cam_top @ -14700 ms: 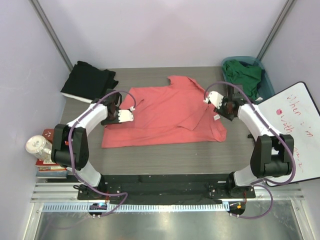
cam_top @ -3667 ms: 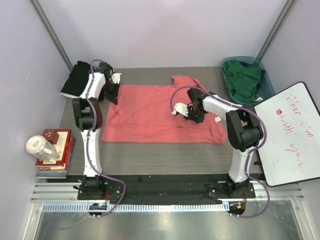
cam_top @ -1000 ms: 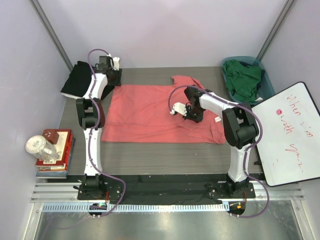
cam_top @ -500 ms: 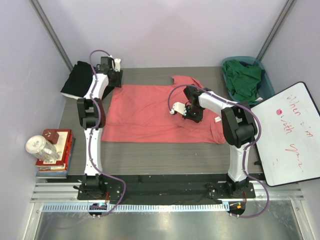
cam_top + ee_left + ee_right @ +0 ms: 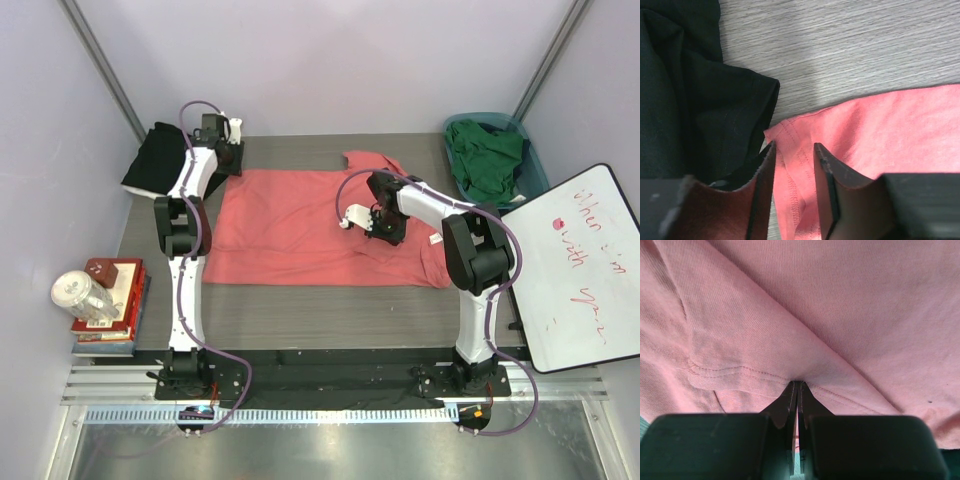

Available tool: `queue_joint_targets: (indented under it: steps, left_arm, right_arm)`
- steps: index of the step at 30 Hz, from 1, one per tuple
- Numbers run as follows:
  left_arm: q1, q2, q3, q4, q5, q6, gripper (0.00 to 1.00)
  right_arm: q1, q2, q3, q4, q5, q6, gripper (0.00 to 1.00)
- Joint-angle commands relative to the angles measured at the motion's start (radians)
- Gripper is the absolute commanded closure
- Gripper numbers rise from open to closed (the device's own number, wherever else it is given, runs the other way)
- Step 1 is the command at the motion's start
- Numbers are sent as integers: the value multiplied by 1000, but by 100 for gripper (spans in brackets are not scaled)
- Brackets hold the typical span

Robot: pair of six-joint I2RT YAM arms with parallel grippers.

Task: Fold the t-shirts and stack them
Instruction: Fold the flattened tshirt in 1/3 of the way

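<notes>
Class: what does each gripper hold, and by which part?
Right gripper pinches the pink t-shirt at a hem; left gripper straddles its corner, grip uncertain.

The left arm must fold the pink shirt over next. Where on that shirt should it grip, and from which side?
The stitched hem corner of the pink shirt, from above: it lies flat on the table between the left gripper's open fingers. Probably pinch slightly inward, since the black shirt lies right beside that corner.

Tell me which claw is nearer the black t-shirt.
Left. The left claw sits right beside the black t-shirt, over a corner of the coral t-shirt; the right claw is far off, pinching that shirt's middle.
</notes>
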Motion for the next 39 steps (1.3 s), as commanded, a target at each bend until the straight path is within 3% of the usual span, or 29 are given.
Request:
queue_joint_targets:
  steps: [1, 8, 14, 27, 39]
  left_arm:
    - [-3, -13, 17, -4, 11, -5, 67]
    - [-5, 4, 23, 7, -18, 7, 88]
    - [-6, 3, 27, 18, -32, 16, 99]
    - [-33, -34, 7, 116, -105, 121, 99]
    - [-68, -45, -32, 180, -207, 216, 92]
  right_arm:
    - [9, 74, -15, 62, -51, 12, 94]
    - [9, 71, -17, 60, -51, 13, 94]
    - [9, 68, -23, 60, -49, 14, 94]
    - [9, 77, -12, 59, -55, 10, 94]
    - [9, 74, -18, 56, -54, 9, 94]
